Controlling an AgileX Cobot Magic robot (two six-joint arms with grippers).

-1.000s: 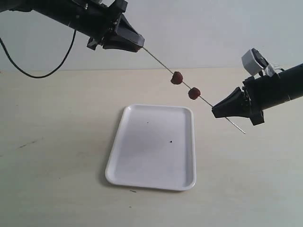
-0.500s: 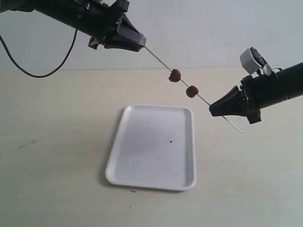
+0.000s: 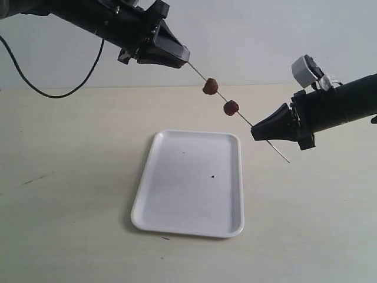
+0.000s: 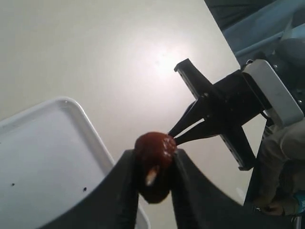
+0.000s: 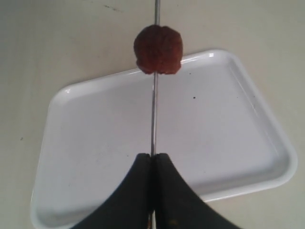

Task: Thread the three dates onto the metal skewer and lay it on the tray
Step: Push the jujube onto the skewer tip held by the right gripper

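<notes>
A very thin, straight grey metal skewer hangs slanted in the air, held near both ends, over the far right corner of the flat white rectangular tray with rounded corners, which lies on the pale beige table; the skewer is clear of the tray. The exterior view shows 2 small, wrinkled, dark red-brown fruits threaded on it, the upper date and the lower date. They are near each other but apart, both between the black left gripper at the high end and the black right gripper at the low end, and a short length of rod pokes out past the right gripper. That view hides what sits inside the left gripper. The left wrist view shows it: a third date lies between the 2 black fingers, which press against its sides, so this pincer is clamped on the fruit, with the right gripper's tips just behind. The right wrist view shows that arm's fingers pressed tight together on the skewer, only 1 date on the rod, and the tray below
</notes>
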